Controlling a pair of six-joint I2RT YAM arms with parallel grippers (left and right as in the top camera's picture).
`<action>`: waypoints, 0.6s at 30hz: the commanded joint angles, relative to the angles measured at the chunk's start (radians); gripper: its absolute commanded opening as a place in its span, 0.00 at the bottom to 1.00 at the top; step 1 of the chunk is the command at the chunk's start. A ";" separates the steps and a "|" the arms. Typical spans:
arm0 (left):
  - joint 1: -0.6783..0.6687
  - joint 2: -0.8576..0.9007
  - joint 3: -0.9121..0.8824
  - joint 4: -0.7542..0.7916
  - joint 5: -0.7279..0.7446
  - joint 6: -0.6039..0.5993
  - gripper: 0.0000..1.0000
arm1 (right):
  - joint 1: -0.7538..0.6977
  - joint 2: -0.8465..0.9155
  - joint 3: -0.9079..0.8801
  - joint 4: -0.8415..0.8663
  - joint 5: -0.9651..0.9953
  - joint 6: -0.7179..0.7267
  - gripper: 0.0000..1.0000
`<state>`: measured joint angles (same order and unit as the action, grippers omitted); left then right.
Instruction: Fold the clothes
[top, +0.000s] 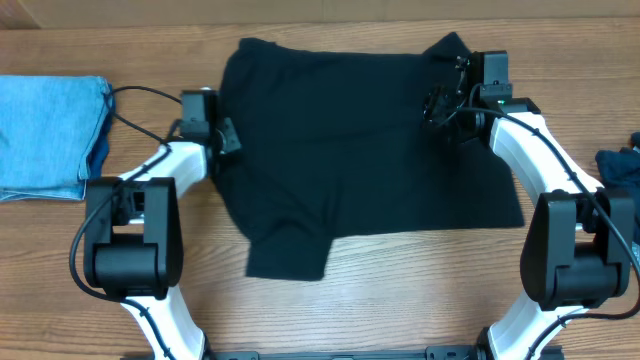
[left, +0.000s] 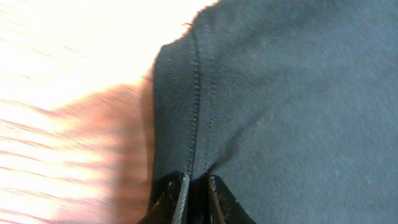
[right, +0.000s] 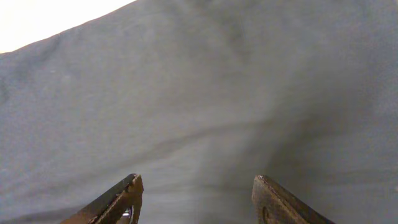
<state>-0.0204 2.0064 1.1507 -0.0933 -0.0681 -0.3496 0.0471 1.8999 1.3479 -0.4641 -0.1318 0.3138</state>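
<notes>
Wood table (top: 400, 290), black T-shirt (top: 350, 150) spread centre frame. Left gripper (left: 198, 177) pinches its hem; right gripper (right: 197, 180) open over fabric. Looks like grasp step; right should close next.

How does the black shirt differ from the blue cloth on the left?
The black shirt is spread out mid-table; the blue cloth looks folded at the left edge. The left gripper pinches the shirt's hem; no gripper holds the blue cloth. Both lie on the wooden table.
</notes>
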 joint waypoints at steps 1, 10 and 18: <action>0.054 0.023 0.124 -0.021 -0.077 0.076 0.17 | -0.001 -0.004 0.005 -0.007 -0.009 -0.004 0.61; 0.074 0.023 0.409 -0.240 -0.030 0.148 0.19 | -0.001 -0.004 0.005 -0.037 -0.009 -0.005 0.61; 0.002 0.023 0.452 -0.521 0.166 0.148 0.19 | -0.002 -0.004 0.005 -0.090 -0.009 -0.005 0.65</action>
<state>0.0376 2.0235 1.5978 -0.5468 0.0002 -0.2272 0.0475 1.8999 1.3479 -0.5400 -0.1345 0.3141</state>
